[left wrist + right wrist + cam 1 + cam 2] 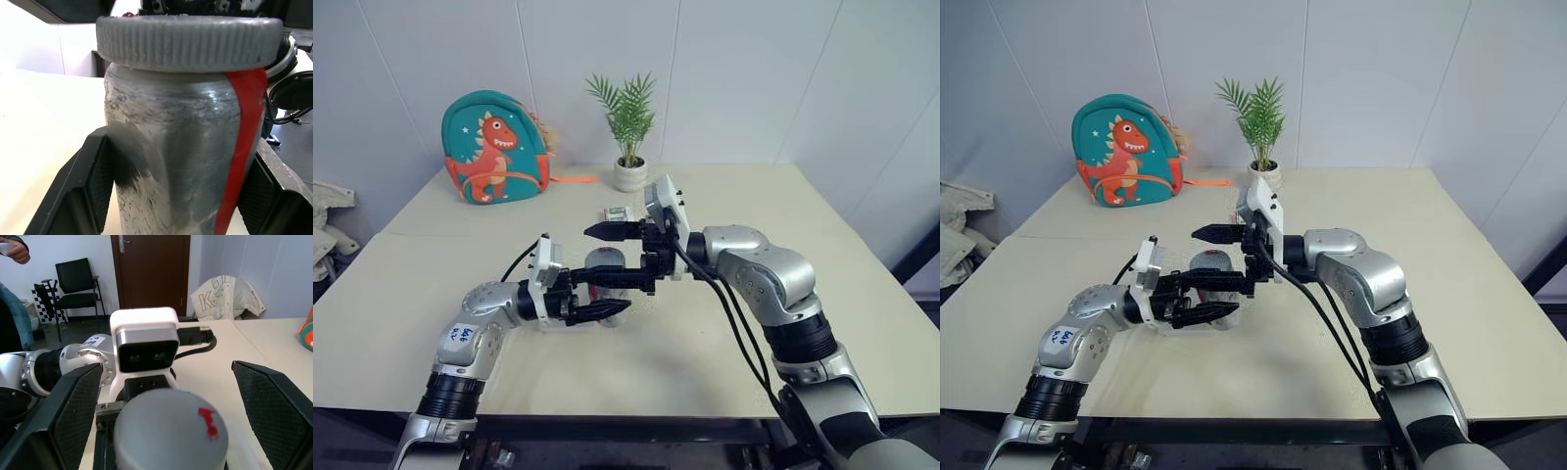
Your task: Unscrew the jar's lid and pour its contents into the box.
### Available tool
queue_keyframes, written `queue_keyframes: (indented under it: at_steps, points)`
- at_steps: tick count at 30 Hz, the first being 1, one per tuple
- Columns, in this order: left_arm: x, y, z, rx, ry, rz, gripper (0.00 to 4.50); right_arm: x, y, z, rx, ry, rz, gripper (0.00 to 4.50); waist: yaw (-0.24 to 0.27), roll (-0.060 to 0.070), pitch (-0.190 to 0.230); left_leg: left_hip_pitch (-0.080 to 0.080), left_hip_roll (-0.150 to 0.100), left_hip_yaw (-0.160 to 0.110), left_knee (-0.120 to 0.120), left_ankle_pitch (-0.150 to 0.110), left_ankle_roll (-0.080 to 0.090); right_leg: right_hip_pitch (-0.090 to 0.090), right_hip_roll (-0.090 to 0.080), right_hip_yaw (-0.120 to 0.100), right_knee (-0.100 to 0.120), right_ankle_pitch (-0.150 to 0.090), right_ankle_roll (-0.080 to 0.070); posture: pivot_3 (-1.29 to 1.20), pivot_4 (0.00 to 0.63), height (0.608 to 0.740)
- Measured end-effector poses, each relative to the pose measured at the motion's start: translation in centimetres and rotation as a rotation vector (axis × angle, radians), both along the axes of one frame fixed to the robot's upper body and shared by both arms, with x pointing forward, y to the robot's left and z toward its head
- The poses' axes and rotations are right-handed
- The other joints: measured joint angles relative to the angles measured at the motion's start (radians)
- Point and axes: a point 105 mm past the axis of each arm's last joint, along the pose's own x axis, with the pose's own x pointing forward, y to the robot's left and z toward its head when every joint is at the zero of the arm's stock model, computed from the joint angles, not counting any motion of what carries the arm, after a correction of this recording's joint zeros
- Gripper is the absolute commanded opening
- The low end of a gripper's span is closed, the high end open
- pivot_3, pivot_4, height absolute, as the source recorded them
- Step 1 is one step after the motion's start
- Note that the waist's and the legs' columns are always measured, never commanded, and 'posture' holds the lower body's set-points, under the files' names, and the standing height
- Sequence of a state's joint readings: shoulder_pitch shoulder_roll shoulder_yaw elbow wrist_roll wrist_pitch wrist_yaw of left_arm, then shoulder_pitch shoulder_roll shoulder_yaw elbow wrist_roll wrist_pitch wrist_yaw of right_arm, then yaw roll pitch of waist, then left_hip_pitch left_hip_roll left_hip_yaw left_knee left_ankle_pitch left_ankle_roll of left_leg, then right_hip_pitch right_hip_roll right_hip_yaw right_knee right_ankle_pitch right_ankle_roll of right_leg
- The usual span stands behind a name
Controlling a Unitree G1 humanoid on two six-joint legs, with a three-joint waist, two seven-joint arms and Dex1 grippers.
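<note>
Jar (pixel 181 161): at table centre, clamped by its body between the left gripper's (pixel 597 299) two fingers, upright, presumably so the cap faces the other arm.

Lid (pixel 171 431): ribbed grey screw cap with a red mark on top, still seated on the jar.

Right gripper (pixel 622 257): jaws spread wide, one finger to each side of the lid, not yet touching; judged poised to close and twist.

Plant pot (pixel 629 174): at 12 o'clock from the jar, well apart.

Dinosaur backpack (pixel 494 147): at about 10 o'clock.

Small packet (pixel 619 213): behind the grippers, partly hidden.

Box: cannot be made out.

Jar's contents: hidden.
</note>
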State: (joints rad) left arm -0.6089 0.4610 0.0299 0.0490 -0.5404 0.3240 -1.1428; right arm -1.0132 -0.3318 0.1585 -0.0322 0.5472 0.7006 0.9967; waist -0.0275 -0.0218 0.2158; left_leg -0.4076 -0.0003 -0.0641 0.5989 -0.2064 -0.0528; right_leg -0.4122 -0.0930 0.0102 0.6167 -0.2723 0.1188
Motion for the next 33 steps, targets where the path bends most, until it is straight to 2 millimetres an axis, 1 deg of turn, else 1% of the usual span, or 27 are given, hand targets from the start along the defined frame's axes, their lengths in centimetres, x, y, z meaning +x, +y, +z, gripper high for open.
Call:
queue_keyframes:
  at_steps: [7,15,25,33]
  points:
    - [0.1,0.0,-0.1,0.006,0.004,0.005,2.92,0.7,-0.1,-0.6,-0.020,0.017,-0.022,4.45,-0.002,0.000,0.000,0.000,0.000,0.000,0.000,0.000,0.000,0.000,0.000,0.000,0.000,0.000,0.000,0.00,0.150,0.740]
    - [0.3,0.1,-0.3,0.012,0.007,0.019,2.92,1.0,-1.0,-0.7,-0.044,-0.003,-0.031,4.45,-0.001,0.000,0.000,0.000,0.000,0.000,0.000,0.000,0.000,0.000,0.000,0.000,0.000,0.000,0.000,0.00,0.150,0.740]
    - [0.8,0.3,-0.7,0.013,0.032,0.045,2.92,1.8,-1.8,-1.2,-0.051,0.026,-0.041,4.45,-0.001,0.000,0.000,0.000,0.000,0.000,0.000,0.000,0.000,0.000,0.000,0.000,0.000,0.000,0.000,0.00,0.150,0.740]
    - [0.8,0.4,-0.8,0.013,0.033,0.046,2.92,1.9,-2.3,-1.2,-0.047,0.047,-0.027,4.45,-0.001,0.000,0.000,0.000,0.000,0.000,0.000,0.000,0.000,0.000,0.000,0.000,0.000,0.000,0.000,0.00,0.150,0.740]
